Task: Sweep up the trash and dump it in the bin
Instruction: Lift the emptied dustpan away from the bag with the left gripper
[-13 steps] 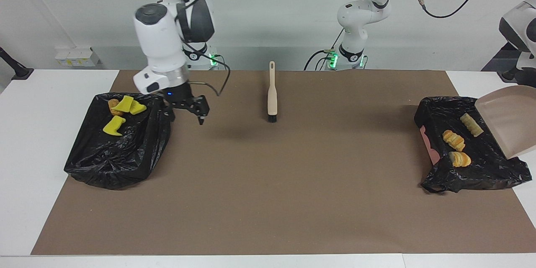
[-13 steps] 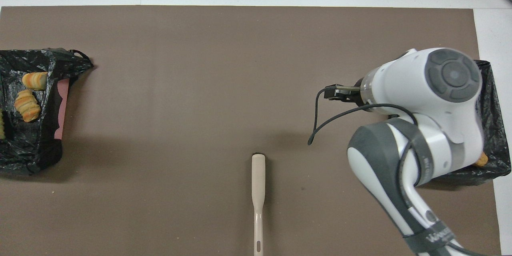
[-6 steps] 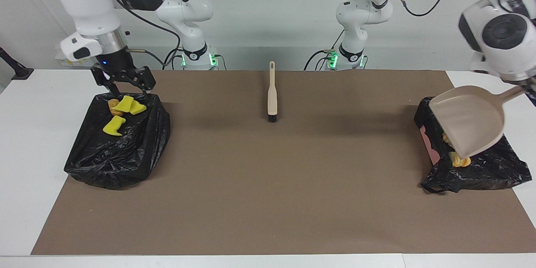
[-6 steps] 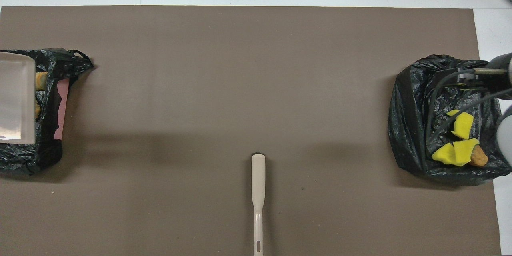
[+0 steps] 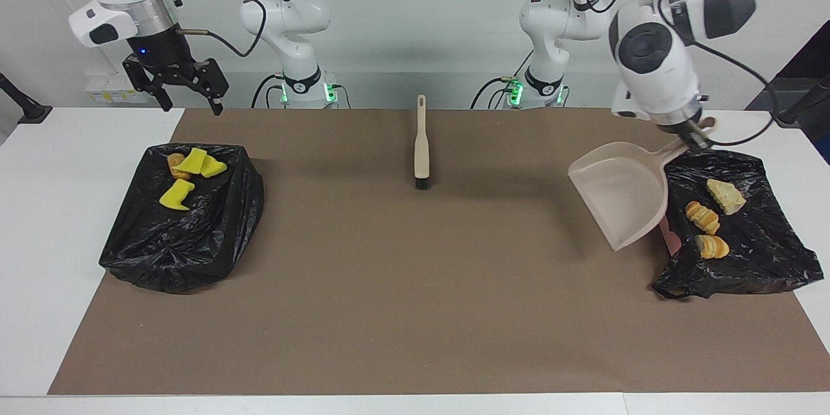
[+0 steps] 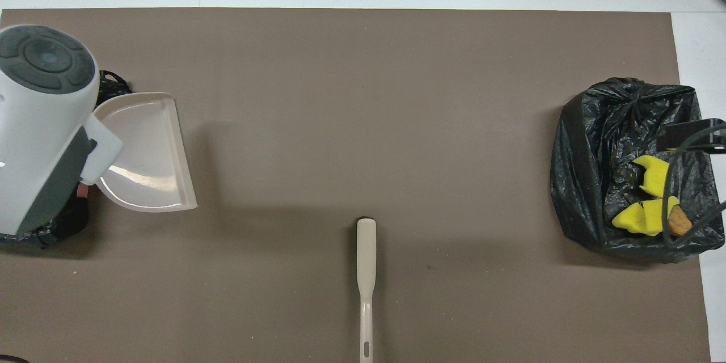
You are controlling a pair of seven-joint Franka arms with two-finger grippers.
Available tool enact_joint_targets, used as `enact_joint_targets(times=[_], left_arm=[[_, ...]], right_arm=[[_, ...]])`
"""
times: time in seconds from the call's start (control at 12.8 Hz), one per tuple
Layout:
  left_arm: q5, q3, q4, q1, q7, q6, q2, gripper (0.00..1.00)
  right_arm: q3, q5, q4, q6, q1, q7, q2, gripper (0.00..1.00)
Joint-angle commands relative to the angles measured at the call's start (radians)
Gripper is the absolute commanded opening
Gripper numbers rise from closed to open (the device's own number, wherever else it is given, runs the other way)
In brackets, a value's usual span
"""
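Note:
Two black-bagged bins hold the trash. The bin [image 5: 188,240] at the right arm's end contains yellow wedges [image 5: 193,161] and a brown lump [image 5: 175,163]; these show as wedges [image 6: 644,216] and lump [image 6: 678,226] from overhead. The other bin [image 5: 752,266] holds two striped pastries [image 5: 703,216] and a plain pale-yellow piece. My left gripper [image 5: 692,137] is shut on the handle of the beige dustpan [image 5: 619,198]. The empty pan hangs tilted over the mat beside that bin. My right gripper [image 5: 188,104] is open, raised high over the wedge bin, holding nothing.
The beige brush [image 5: 421,142] lies on the brown mat [image 5: 415,311] midway between the arms, bristles pointing away from the robots; it shows as the brush [image 6: 366,272] from overhead. The dustpan [image 6: 144,153] covers part of the mat by the pastry bin.
My left arm swung the dustpan from over the pastry bin out to the mat beside it, uncovering the pastries. My right gripper went from the mat to the wedge bin and rose above it.

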Motion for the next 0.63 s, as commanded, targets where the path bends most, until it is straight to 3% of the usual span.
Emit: enact_joint_targets(times=[0.0,0.55], left_arm=[[-0.109,0.019,-0.053,-0.082,-0.185,0.010,-0.029,0.00],[-0.463,0.019,-0.055,-0.225,-0.840,0.143,0.037,0.00]], right_arm=[[-0.003,0.002,-0.036,0.012,0.002,-0.006,-0.021,1.00],[-0.036,0.007,-0.041,0.009,0.023,-0.009,-0.023,1.00]])
